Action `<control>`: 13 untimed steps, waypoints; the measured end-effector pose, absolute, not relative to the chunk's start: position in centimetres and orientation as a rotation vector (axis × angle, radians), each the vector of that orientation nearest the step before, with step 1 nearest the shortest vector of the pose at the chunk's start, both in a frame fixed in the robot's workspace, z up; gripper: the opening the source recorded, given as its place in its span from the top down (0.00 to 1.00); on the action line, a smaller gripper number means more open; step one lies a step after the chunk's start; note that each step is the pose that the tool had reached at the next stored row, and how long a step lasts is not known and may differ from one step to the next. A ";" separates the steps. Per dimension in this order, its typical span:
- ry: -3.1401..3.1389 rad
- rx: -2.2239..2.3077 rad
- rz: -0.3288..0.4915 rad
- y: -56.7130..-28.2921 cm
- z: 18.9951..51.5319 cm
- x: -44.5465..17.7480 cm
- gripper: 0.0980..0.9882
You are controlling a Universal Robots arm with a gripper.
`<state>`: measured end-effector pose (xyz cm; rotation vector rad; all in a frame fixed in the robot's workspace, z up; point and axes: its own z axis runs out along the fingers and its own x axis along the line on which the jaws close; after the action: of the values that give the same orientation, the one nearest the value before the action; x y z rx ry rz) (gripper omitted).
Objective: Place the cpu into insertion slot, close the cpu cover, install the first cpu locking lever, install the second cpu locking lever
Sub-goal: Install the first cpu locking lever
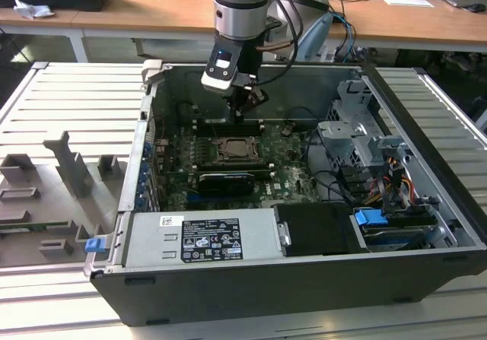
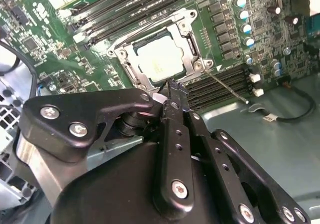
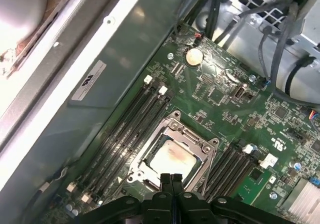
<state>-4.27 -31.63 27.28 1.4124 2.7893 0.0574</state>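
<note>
The cpu, a pale silvery square, lies in the insertion slot on the green motherboard. The cpu cover, a silvery frame, lies flat around it, with the chip showing through its window. One thin wire locking lever sticks out from a socket corner across the memory slots. My gripper hangs just above the socket's edge, fingers shut together with nothing seen between them.
Black memory slots flank the socket on both sides. In the exterior view a black graphics card lies in front of the socket, a power supply fills the case front, and a drive cage with cables stands at the right.
</note>
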 end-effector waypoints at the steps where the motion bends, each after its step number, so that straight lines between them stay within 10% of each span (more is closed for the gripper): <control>1: 2.798 1.395 0.056 -31.6 27.3 -4.3 0.99; 13: 2.915 1.137 0.055 -31.6 27.3 -4.2 0.99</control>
<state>-4.16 -31.63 27.26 1.1373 2.9146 0.0553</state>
